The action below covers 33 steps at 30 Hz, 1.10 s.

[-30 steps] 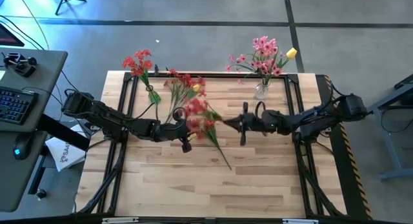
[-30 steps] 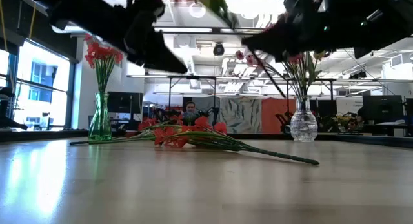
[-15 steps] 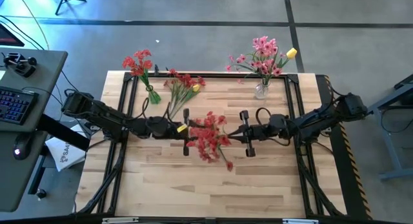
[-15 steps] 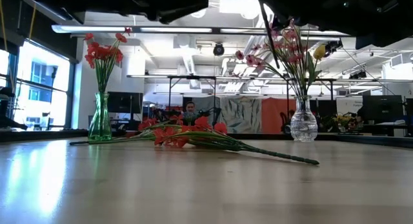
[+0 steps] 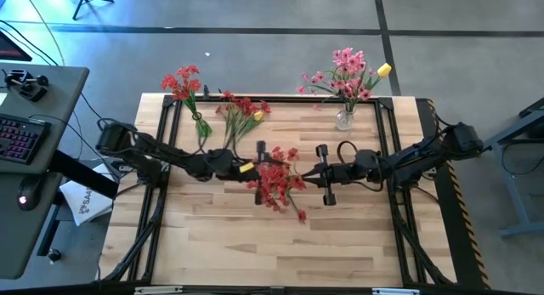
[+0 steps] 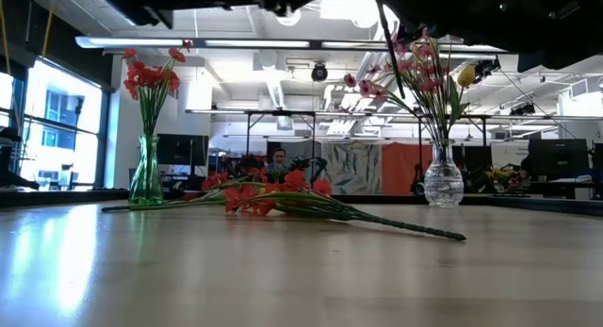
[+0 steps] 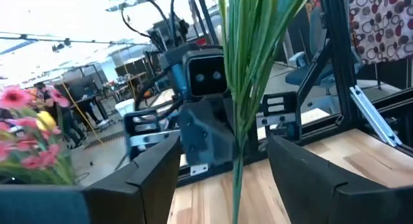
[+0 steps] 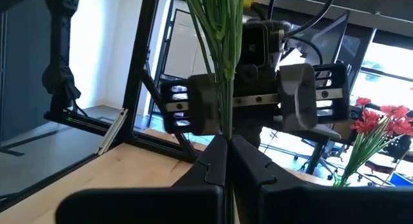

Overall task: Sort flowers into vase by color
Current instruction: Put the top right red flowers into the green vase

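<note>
Open-plan office lab: desks with monitors point(image 6: 556, 157), ceiling ducts point(image 6: 283, 82)

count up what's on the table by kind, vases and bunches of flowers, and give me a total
Vases: 2, a green vase and a clear vase.
Flower bunches standing in vases: 2, red bunch, pink-and-yellow bunch.
Flower bunches lying on the table: 2, loose red bunches.
Flower bunches held up by the grippers: 1, held red spray.
Total: 7.
</note>
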### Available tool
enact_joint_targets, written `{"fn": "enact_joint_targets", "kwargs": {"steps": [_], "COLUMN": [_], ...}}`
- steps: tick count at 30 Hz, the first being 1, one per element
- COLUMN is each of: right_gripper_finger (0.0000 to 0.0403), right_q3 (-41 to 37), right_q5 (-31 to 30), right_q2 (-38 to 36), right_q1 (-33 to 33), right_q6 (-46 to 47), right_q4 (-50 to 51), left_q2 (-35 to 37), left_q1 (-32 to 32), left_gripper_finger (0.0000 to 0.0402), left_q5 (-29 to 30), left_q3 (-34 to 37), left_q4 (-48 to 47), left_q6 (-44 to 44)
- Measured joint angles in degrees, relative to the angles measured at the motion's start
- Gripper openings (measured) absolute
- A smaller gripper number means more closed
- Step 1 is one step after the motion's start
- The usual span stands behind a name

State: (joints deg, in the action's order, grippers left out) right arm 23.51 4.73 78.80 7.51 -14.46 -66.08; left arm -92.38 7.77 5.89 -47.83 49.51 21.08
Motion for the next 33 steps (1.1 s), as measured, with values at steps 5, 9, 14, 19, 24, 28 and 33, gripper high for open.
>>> {"fn": "enact_joint_targets", "kwargs": {"steps": [5,9,14,19,24,28,33], "right_gripper_finger": [0.0,0.0,0.0001,0.0042,0.0121,0.0163,0.018], "right_q3": [0.0,0.0,0.0,0.1,0.1,0.1,0.1], "right_q5": [-1.5,-2.4,-2.7,-3.6,-14.1,-19.3,-19.1], "right_q2": [1.7,3.0,3.4,3.3,1.2,1.2,3.0], "right_q1": [0.0,0.0,0.0,0.0,0.0,0.0,0.0], "right_q6": [0.5,0.5,2.6,5.4,7.0,8.3,9.7], "right_q4": [-0.1,-0.3,0.0,2.1,10.9,16.2,16.5], "left_q2": [-3.7,-3.8,-3.8,-3.3,-1.5,2.3,13.2], "left_q1": [0.0,0.0,0.2,1.5,4.7,4.6,1.0], "left_gripper_finger": [0.0222,0.0204,0.014,0.0025,0.0016,0.0005,0.0004], "left_q5": [-1.4,-4.3,-3.9,-0.4,21.9,33.9,42.7], "left_q3": [-5.9,-9.7,-14.2,-20.9,-30.5,-32.9,-27.6], "left_q4": [-1.5,-8.0,-18.0,-35.9,-63.2,-85.0,-103.0], "left_q6": [0.5,-1.1,-0.4,-1.4,-7.1,-20.0,-40.6]}}
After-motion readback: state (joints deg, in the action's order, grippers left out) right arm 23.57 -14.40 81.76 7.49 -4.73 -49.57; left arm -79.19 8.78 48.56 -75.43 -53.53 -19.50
